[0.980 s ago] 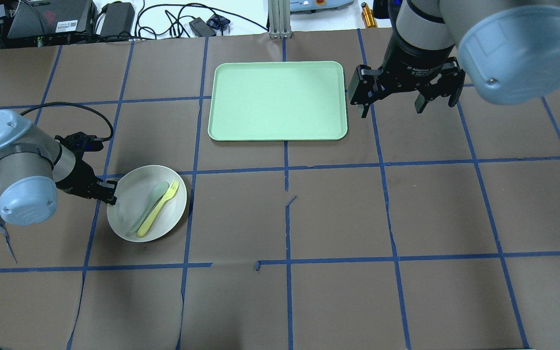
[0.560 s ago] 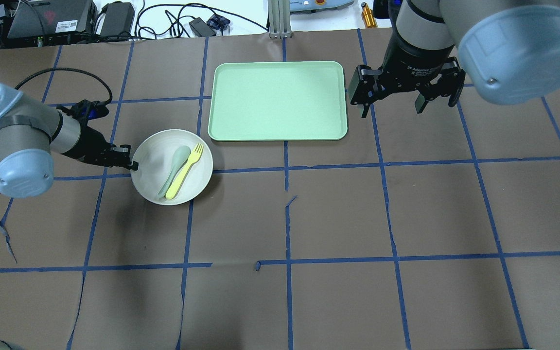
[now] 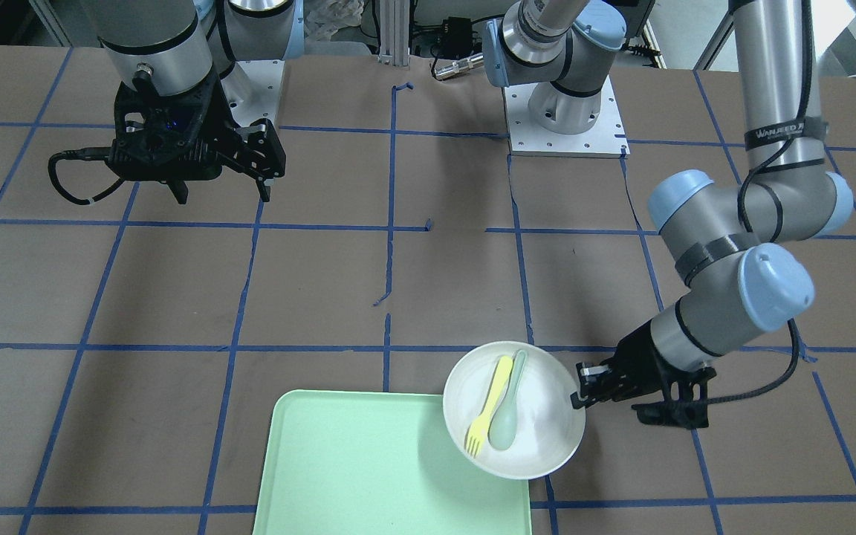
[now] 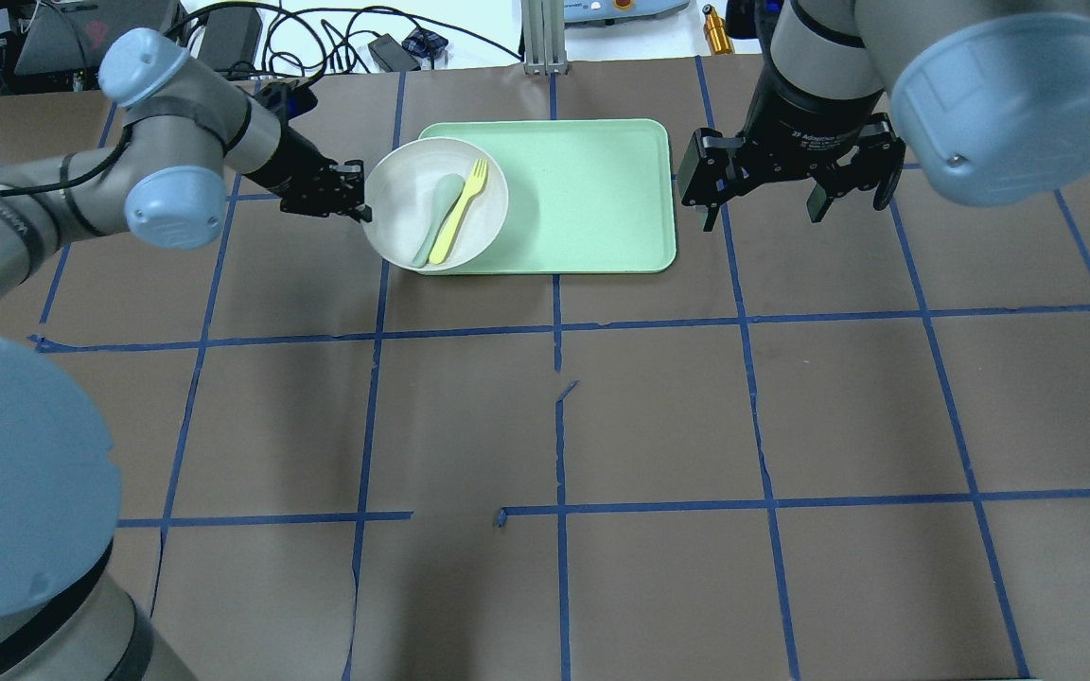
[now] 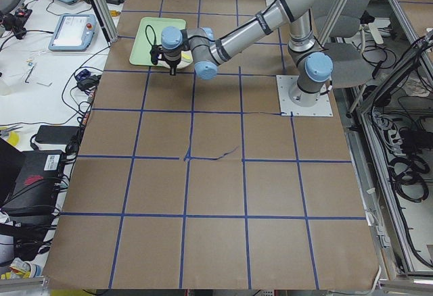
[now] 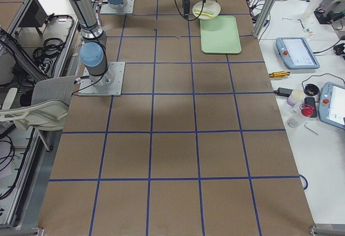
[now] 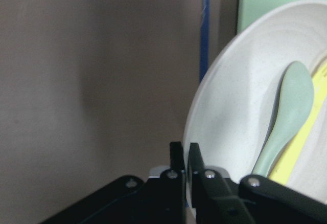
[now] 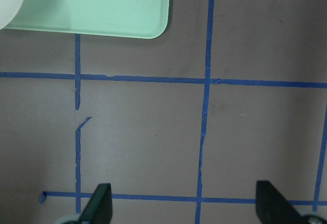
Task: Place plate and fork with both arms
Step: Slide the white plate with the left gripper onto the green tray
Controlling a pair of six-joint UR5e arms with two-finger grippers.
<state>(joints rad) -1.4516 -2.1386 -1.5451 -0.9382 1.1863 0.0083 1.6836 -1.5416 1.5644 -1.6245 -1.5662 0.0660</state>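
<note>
Under both arms, the table (image 4: 659,407) with its brown paper and blue tape lines looks the same as one second ago. The left arm (image 4: 176,161) has made a big move. It has swung forward and inward, away from the robot's base. The right arm (image 4: 1009,95) has not moved at all.

The tray (image 4: 583,189) lies between the two grippers and has kept its place.

The plate (image 4: 394,199) has travelled with the left gripper (image 4: 358,202). One second ago it was low on the table, well apart from the tray. Now it reaches out from the fingertips over the tray's nearest edge, about half above the tray and half above the table. I cannot tell if it touches the tray already; I judge it is carried a little above.

The left gripper pinches the plate's rim, fingers pressed on it from both sides. The right gripper (image 4: 761,216) hangs just beyond the tray's opposite edge, fingers spread wide, holding nothing.

The spoon (image 4: 436,219) lies in the plate as before. The fork (image 4: 460,213) lies beside it, on the side farther from the left gripper, and has not slid during the transport.

So the carrying step is nearly finished. I think the plate needs a little more travel, then lowering and release. After that the fork is within reach of the waiting right gripper.
</note>
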